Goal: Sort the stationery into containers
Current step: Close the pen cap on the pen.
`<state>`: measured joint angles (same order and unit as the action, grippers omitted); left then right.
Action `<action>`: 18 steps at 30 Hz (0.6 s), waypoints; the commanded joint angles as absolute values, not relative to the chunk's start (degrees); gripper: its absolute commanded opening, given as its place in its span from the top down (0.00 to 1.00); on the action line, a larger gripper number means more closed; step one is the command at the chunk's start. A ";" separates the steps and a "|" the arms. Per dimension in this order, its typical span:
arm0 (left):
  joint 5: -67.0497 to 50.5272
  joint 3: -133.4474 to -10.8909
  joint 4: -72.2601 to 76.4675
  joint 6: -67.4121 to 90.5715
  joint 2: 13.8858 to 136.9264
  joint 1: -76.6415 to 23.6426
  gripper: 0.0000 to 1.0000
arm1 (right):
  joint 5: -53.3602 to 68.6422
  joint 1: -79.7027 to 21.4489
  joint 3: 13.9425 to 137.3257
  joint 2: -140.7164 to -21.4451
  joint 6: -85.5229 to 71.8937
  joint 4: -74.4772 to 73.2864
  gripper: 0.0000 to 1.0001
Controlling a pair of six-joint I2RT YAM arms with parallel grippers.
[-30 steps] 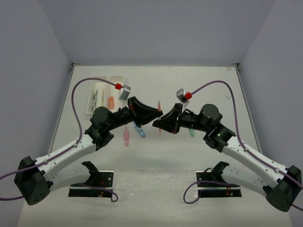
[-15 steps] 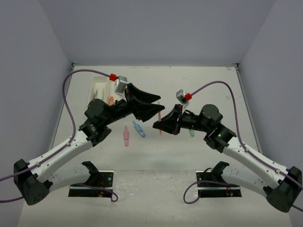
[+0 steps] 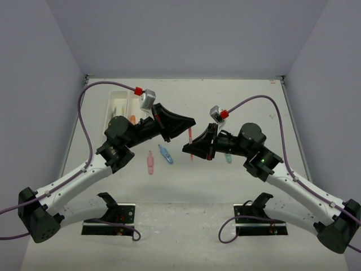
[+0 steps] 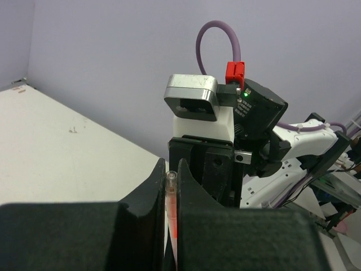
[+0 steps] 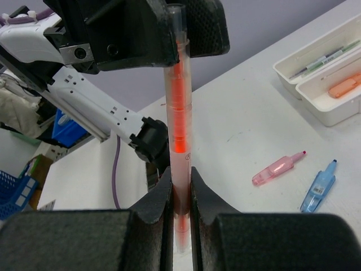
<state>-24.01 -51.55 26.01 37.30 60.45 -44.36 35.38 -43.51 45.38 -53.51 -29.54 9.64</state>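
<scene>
A translucent pen with a red core hangs above the table's middle, gripped at both ends. My left gripper is shut on its far end, jaws pressed on the barrel. My right gripper is shut on the pen's near part. The left wrist view shows the left gripper tips flanking the pen's clear cap. In the right wrist view the right gripper clamps the barrel, with the left gripper on top. The white containers lie far left, partly behind the left arm.
A pink piece and a blue piece lie on the table below the left gripper, also visible as pink piece and blue piece. A green piece sits under the right arm. The containers hold an orange piece and thin pens.
The left gripper rose a little, opened wide, and has closed on the pen's far end. The right gripper kept holding the pen in place.
</scene>
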 commanded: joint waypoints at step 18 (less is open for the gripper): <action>-21.93 -35.53 28.64 41.86 56.34 -54.85 1.00 | 28.99 -39.11 80.31 -66.29 -24.67 -0.02 1.00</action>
